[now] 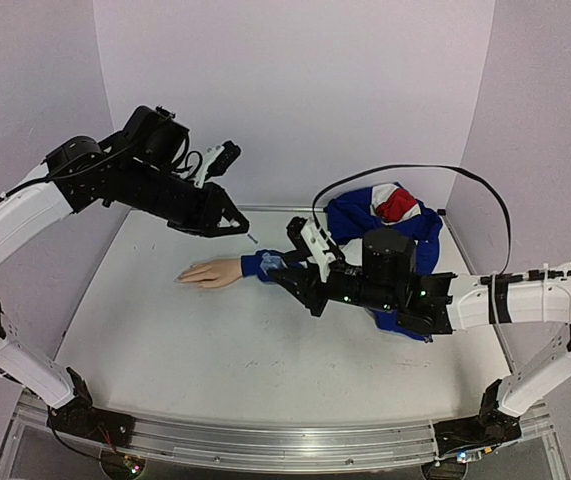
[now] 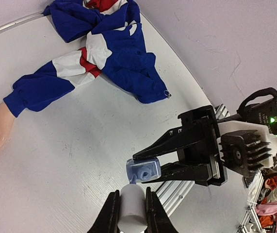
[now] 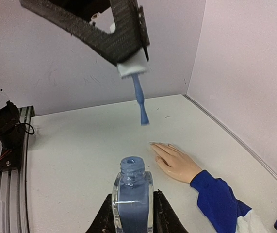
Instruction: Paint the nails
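The pale mannequin hand [image 1: 210, 272] lies flat on the white table, with its blue sleeve cuff [image 1: 261, 264] to the right. It also shows in the right wrist view [image 3: 176, 161]. Its nails [image 3: 155, 144] are tiny and show no colour that I can make out. My left gripper [image 1: 239, 227] is shut on the pale cap [image 2: 131, 208], whose blue brush [image 3: 139, 101] hangs in the air above and behind the hand. My right gripper [image 1: 287, 268] is shut on the open clear bottle [image 3: 132, 194] of blue polish, held near the cuff.
A blue, red and white garment [image 1: 393, 212] is heaped at the back right, joined to the sleeve. A black cable [image 1: 435, 170] arcs over it. Lilac walls [image 1: 295, 90] close in the back and sides. An aluminium rail [image 1: 265, 440] runs along the near edge.
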{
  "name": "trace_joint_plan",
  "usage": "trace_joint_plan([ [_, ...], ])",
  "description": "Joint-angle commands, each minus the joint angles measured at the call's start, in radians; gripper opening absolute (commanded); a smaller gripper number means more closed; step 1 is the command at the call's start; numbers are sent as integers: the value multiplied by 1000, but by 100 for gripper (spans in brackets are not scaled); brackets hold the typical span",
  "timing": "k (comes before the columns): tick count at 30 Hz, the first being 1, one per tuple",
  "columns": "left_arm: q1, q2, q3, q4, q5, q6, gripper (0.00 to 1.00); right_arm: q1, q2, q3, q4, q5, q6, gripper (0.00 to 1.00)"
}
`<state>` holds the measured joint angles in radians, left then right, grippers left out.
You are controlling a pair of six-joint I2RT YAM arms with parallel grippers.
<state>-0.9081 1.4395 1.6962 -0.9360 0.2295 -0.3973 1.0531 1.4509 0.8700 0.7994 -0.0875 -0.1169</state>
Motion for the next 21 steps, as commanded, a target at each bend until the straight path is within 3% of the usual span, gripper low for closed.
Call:
trace_joint_plan([
  [1, 32, -76, -31, 90, -19, -42, 0, -36, -82, -46, 121, 40, 42, 0],
  [7, 130, -174, -214, 259, -16, -125, 0, -173, -204, -140, 167, -18, 142, 0],
  [15, 232, -351, -642, 654, -23, -152, 0, -293, -361, -198, 115, -25, 137, 0],
  [21, 277, -418, -948, 865, -177, -92, 0, -327, -450, -234, 77, 10, 86, 0],
])
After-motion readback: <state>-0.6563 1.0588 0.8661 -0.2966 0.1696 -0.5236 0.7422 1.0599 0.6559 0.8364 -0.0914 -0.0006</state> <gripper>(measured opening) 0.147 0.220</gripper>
